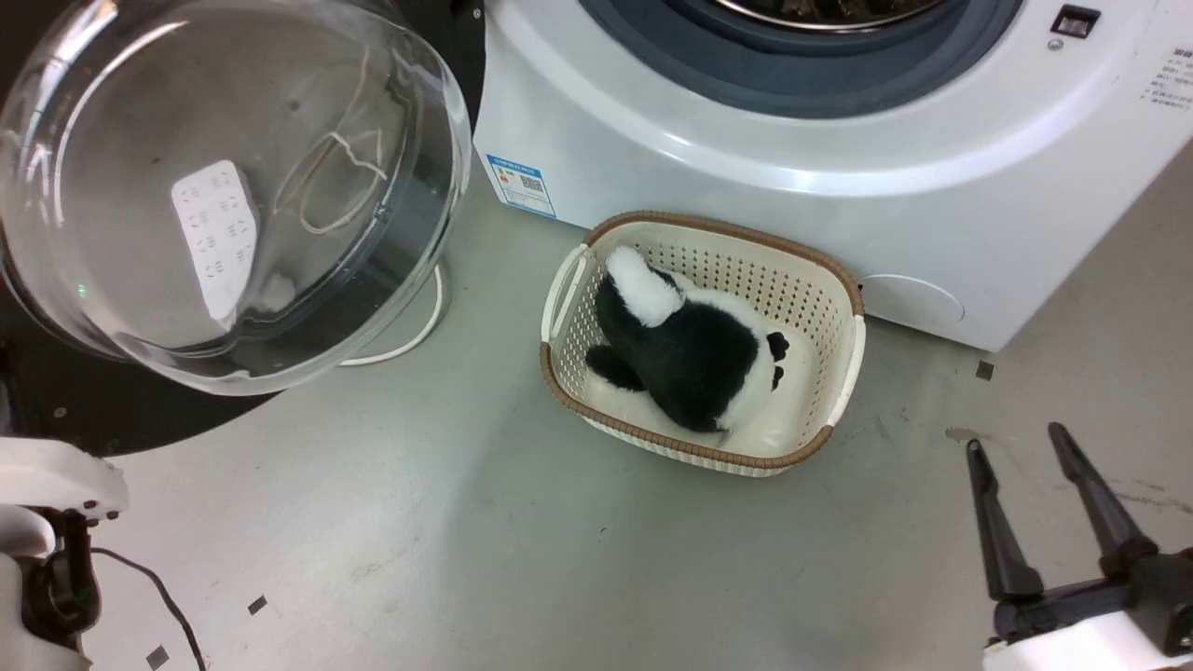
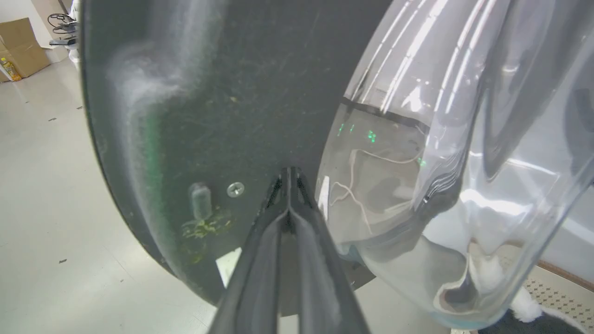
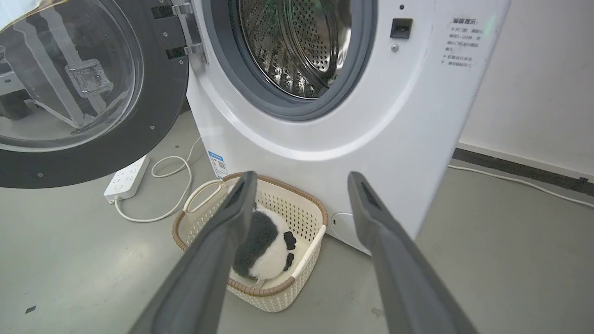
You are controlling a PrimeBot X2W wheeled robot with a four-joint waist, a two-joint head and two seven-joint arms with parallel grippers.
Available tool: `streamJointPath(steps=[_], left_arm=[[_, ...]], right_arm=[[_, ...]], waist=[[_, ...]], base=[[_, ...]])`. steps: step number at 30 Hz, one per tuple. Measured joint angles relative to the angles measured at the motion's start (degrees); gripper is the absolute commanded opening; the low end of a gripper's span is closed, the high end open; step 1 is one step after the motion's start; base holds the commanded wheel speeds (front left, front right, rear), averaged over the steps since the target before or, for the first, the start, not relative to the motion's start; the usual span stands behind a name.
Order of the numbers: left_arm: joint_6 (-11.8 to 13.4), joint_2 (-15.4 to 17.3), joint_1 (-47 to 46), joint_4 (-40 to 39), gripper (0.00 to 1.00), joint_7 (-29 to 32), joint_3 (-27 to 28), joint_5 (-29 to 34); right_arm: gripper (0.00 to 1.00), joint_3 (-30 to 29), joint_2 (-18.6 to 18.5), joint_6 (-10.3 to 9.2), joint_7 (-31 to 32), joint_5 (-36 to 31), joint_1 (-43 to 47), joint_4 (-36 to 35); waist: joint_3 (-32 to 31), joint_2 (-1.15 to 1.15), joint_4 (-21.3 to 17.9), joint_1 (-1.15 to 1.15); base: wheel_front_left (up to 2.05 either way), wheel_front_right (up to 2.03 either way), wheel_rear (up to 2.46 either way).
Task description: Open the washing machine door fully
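The washing machine door (image 1: 233,186) stands swung open at the upper left of the head view, its clear glass bowl bulging toward me. Its metal hinge (image 3: 188,28) joins it to the white washing machine (image 1: 746,186), whose steel drum (image 3: 297,41) is exposed. My left gripper (image 2: 287,176) is shut with nothing in it, its tips at the door's black inner face (image 2: 209,93) beside the glass bowl (image 2: 441,162). My right gripper (image 1: 1016,440) is open and holds nothing, low at the right, apart from the machine. In its own view the right gripper (image 3: 301,178) points toward the machine's front.
A cream basket (image 1: 843,280) holding a black-and-white plush toy (image 1: 690,345) sits on the floor before the machine. A white power strip (image 3: 127,178) and its cable lie on the floor under the door. My left forearm (image 1: 47,475) is at the lower left.
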Motion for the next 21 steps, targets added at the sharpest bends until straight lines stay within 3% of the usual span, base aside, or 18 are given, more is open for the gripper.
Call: streamJointPath(steps=[3, 9, 14, 21], left_arm=[[-0.99, 0.3, -1.37, 2.34, 0.0, -0.94, -0.63, 0.16], [-0.62, 0.31, -2.03, 2.23, 0.0, -3.66, -2.07, 2.8], [1.42, -0.68, 0.11, -5.36, 0.0, -5.04, -3.42, 6.61], [3.3, -5.84, 7.29, -19.61, 0.0, -5.49, -5.8, 9.56]], right_arm=[[1.0, -1.33, -0.37, 0.0, 0.25, 0.0, -0.04, -0.4], [1.0, -2.08, -0.77, 0.0, 0.16, 0.02, -1.12, -0.19], [1.0, -2.66, -1.69, 0.01, -0.42, -1.59, -2.53, 0.75], [1.0, -3.91, -0.41, 0.01, -0.83, -1.86, -3.65, 2.33]], waist=[[0.24, 0.0, -0.09, 0.0], [-1.62, 0.0, -0.5, -0.01], [-4.28, 0.0, -1.77, -0.02], [-8.66, 0.0, -4.99, -0.02]], base=[[0.0, 0.0, 0.0], [0.0, 0.0, 0.0], [0.0, 0.0, 0.0], [0.0, 0.0, 0.0]])
